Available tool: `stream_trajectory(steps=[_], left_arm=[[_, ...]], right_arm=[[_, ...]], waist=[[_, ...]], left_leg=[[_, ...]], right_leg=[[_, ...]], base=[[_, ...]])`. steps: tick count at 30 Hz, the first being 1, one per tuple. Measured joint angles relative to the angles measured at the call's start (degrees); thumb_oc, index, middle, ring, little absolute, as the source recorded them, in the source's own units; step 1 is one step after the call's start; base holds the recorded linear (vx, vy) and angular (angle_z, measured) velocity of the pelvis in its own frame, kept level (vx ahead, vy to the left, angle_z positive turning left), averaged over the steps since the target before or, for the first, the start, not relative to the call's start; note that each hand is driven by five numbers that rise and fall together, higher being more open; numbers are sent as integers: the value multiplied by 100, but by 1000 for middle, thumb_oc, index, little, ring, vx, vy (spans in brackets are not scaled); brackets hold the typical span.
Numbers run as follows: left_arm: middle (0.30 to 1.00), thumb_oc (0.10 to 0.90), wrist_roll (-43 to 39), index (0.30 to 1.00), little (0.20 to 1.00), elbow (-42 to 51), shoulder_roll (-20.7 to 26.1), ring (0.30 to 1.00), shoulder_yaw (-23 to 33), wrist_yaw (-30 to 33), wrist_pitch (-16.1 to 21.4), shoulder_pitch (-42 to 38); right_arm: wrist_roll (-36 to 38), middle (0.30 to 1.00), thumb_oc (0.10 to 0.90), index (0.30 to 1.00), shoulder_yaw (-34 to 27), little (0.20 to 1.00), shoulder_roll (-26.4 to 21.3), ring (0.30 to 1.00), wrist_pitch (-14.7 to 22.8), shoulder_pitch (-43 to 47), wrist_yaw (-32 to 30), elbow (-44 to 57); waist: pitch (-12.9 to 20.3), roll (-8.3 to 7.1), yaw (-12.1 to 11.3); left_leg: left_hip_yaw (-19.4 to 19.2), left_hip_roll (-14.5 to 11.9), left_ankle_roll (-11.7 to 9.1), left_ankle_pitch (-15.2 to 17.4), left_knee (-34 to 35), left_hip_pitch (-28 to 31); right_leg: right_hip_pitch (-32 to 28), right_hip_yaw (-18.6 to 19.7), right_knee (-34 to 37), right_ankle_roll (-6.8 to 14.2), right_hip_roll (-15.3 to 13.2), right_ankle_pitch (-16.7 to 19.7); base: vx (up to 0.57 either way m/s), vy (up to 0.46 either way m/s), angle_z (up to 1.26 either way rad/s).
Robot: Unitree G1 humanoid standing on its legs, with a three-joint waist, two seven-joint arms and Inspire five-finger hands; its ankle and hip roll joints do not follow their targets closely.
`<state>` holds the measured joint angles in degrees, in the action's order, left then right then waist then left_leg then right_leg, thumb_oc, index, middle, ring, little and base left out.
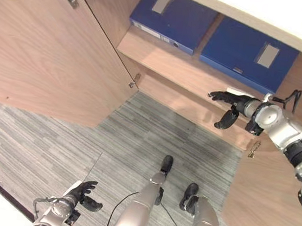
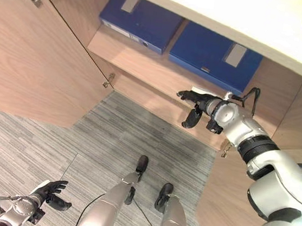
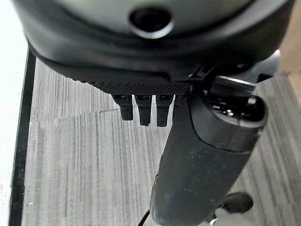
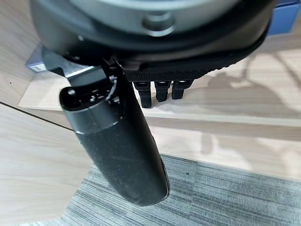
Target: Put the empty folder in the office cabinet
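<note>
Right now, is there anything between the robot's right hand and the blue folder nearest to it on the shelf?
Nothing: in the left eye view the right hand, fingers relaxed, hovers at the shelf edge, and bare wooden shelf separates it from the nearer blue folder.

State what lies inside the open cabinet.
Two blue folders lie flat, side by side, on the cabinet shelf. The top panel hides the space behind them. The right hand holds nothing.
</note>
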<state>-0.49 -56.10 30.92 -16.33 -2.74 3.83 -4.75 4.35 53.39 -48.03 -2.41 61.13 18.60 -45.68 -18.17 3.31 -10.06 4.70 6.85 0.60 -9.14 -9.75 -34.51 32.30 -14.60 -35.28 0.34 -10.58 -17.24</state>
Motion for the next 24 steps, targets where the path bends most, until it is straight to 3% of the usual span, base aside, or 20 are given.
stream_trajectory(steps=[6, 7, 9, 10, 11, 14, 16, 17, 18, 19, 21, 23, 24], left_arm=[[900, 800, -154, 900, 900, -456, -179, 900, 373, -11, -16, 284], [900, 800, -152, 900, 900, -525, -239, 900, 487, -3, -15, 365], [900, 800, -162, 900, 900, -879, -462, 900, 745, 54, -105, 358], [900, 800, -158, 900, 900, -956, -526, 900, 753, 82, -161, 372], [900, 800, -149, 900, 900, -1114, -680, 900, 863, 120, -198, 343], [900, 800, -142, 900, 900, -1177, -924, 900, 981, 143, -246, 387], [900, 800, -147, 900, 900, -1190, -984, 900, 1042, 209, -226, 376], [900, 800, -148, 900, 900, -1324, -1081, 900, 1290, 240, -304, 283], [900, 800, -148, 900, 900, -1362, -1130, 900, 1419, 287, -324, 310], [900, 800, -163, 900, 900, -1409, -1213, 900, 1338, 479, -426, 366], [900, 800, -167, 900, 900, -1544, -1336, 900, 1223, 539, -467, 369], [900, 800, -349, 900, 900, -1187, -1555, 900, 1576, 662, -366, 527], [900, 800, -420, 900, 900, -1117, -1665, 900, 1532, 676, -350, 528]], right_arm=[[-76, 900, 800, 900, -477, 900, 269, 900, -173, -984, 252, 50], [192, 900, 800, 900, -699, 900, 348, 900, -233, -1315, 285, 91], [1245, 900, 800, 900, -1877, 900, 955, 900, -261, -2301, -2, -83], [1519, 900, 800, 900, -1933, 900, 1065, 900, -263, -2498, -81, -82], [1918, 900, 800, 900, -2655, 900, 1438, 900, -290, -3003, -169, -87], [2594, 900, 800, 900, -3174, 900, 1833, 900, -281, -3837, -498, 50], [2751, 900, 800, 900, -3452, 900, 1979, 900, -175, -4243, -729, 93], [2841, 900, 800, 900, -4351, 900, 2322, 900, -75, -4665, -892, 177], [2996, 900, 800, 900, -4856, 900, 2590, 900, 37, -4946, -1063, 303], [3301, 900, 800, 900, -5111, 900, 2913, 900, 298, -5265, -1405, 463], [3526, 900, 800, 900, -4976, 900, 3004, 900, 390, -5448, -1504, 554], [3567, 900, 800, 900, -5525, 900, 3253, 900, 596, -5932, -1703, 1064], [3622, 900, 800, 900, -5522, 900, 3379, 900, 660, -6054, -1786, 1080]], waist=[[3, -14, -32], [9, -25, -13], [12, -48, 78], [21, -53, 132], [22, -56, 214], [142, -156, 431], [351, -295, 541], [389, -312, 567], [411, -336, 584], [627, -405, 778], [962, -446, 1023], [1020, -423, 1073], [1061, -434, 1149]], left_leg=[[-72, -45, 80, 21, 232, 860], [-126, -62, 73, 93, 250, 982], [-187, -109, 119, 127, 361, 1346], [-211, -123, 121, 143, 386, 1427], [-263, -155, 124, 179, 512, 1651], [-425, -218, 133, 192, 726, 2015], [-576, -275, 141, 204, 858, 2168], [-611, -299, 145, 205, 1014, 2439], [-627, -303, 148, 198, 1133, 2656], [-736, -295, 220, 247, 1225, 2917], [-873, -292, 255, 299, 1307, 3024], [-976, -304, 339, 251, 1422, 3314], [-1071, -304, 340, 284, 1420, 3414]], right_leg=[[-950, -20, 514, 115, 77, 77], [-1091, 8, 612, 125, 91, 108], [-1498, 31, 889, 145, 156, 219], [-1597, 40, 970, 152, 169, 246], [-1830, 49, 1154, 178, 198, 295], [-2201, 119, 1540, 234, 259, 455], [-2343, 146, 1820, 278, 290, 590], [-2661, 138, 2091, 307, 344, 712], [-2865, 151, 2219, 321, 358, 738], [-3111, 217, 2386, 354, 352, 762], [-3177, 310, 2548, 396, 348, 829], [-3428, 335, 2586, 430, 359, 902], [-3424, 342, 2605, 444, 345, 934]], base=[[35, 31, -4], [50, 74, -20], [45, 97, -24], [85, 130, -28], [95, 106, -32], [80, 88, -28], [134, 181, -35], [155, 202, -32], [69, 98, -30], [65, 103, -43], [39, 144, -45], [17, 141, -30], [-27, 189, -69]])
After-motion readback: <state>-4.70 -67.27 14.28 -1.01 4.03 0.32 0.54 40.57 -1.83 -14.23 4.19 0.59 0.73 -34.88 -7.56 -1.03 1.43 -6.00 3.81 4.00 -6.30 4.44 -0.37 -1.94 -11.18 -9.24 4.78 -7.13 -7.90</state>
